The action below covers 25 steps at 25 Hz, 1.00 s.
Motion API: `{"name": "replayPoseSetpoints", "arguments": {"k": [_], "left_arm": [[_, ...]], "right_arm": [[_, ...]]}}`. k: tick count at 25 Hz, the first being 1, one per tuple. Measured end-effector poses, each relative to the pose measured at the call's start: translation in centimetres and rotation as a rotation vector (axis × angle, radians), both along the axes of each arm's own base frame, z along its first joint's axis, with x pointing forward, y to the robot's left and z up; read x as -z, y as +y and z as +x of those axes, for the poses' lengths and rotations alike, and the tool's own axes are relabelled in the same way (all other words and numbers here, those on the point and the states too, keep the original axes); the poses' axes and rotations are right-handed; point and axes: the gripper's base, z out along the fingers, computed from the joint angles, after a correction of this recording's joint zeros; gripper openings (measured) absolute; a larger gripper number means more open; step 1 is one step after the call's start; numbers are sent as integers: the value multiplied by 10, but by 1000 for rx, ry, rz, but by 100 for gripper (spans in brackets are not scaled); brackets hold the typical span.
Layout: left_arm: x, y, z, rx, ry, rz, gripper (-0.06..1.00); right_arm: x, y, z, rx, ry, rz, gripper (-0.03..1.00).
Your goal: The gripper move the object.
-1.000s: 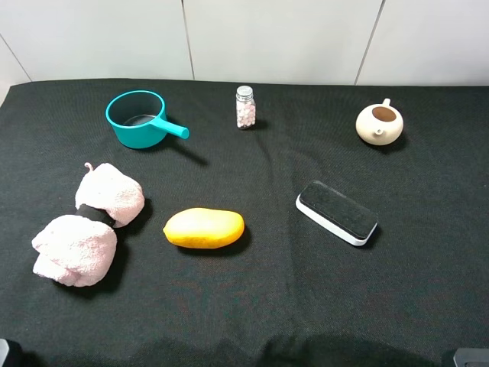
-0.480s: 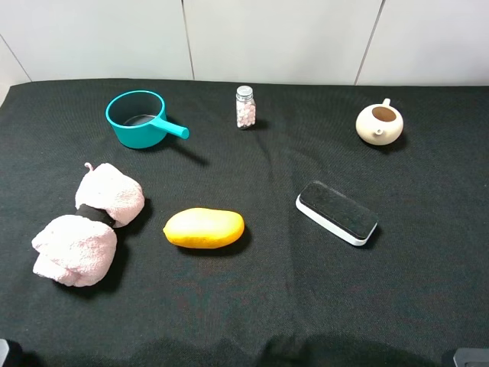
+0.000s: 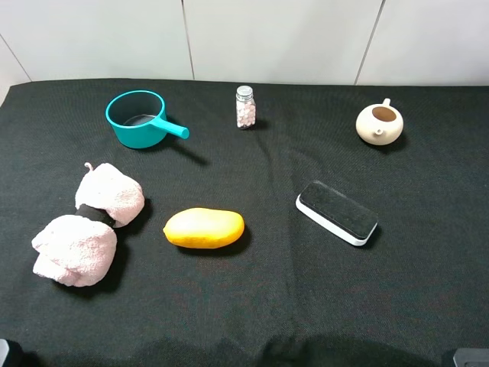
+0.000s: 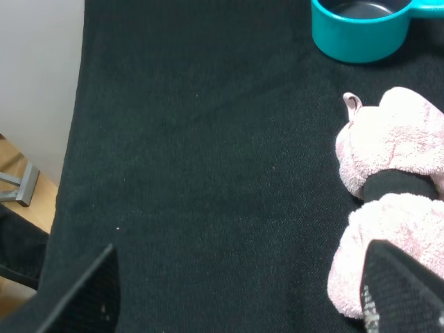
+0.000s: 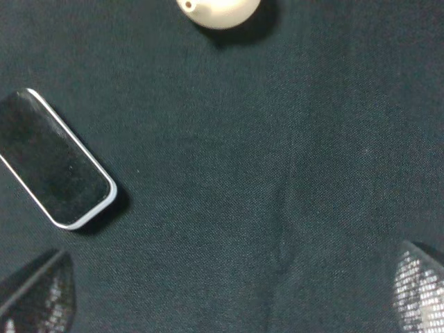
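The object, a flat eraser (image 3: 337, 212) with a black felt top and white base, lies on the black cloth right of centre. It also shows in the right wrist view (image 5: 55, 170). My right gripper (image 5: 229, 298) is open and empty, back from the eraser and apart from it, with one fingertip (image 5: 35, 295) near the eraser's end. My left gripper (image 4: 243, 305) is open and empty above the cloth at the table's left side, with one fingertip (image 4: 402, 291) over the pink towel (image 4: 388, 208). In the exterior high view only dark bits show at the bottom corners.
A yellow mango (image 3: 204, 228) lies left of the eraser. A pink rolled towel (image 3: 92, 225) is at the left. A teal scoop (image 3: 137, 118), a small bottle (image 3: 245, 107) and a cream teapot (image 3: 380, 124) stand along the back. The table's left edge (image 4: 69, 173) is near my left gripper.
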Motion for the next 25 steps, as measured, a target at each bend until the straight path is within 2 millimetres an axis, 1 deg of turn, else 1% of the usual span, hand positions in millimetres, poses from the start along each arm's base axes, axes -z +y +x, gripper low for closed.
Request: {"name": "replayPoseSetpoints", "arguments": {"k": [4, 8, 12, 17, 22, 25], "left_arm": [[0, 0, 0, 0, 0, 0, 77], [0, 0, 0, 0, 0, 0, 77], [0, 0, 0, 0, 0, 0, 77], [0, 0, 0, 0, 0, 0, 77], [0, 0, 0, 0, 0, 0, 77], [0, 0, 0, 0, 0, 0, 77]], "right_arm": [[5, 1, 30, -61, 79, -21, 69], [24, 1, 55, -107, 184, -32, 69], [43, 2, 78, -145, 252, -27, 69], [64, 3, 100, -187, 290, -23, 69], [82, 5, 115, -224, 332, -18, 69], [91, 16, 123, -272, 334, -37, 69]]}}
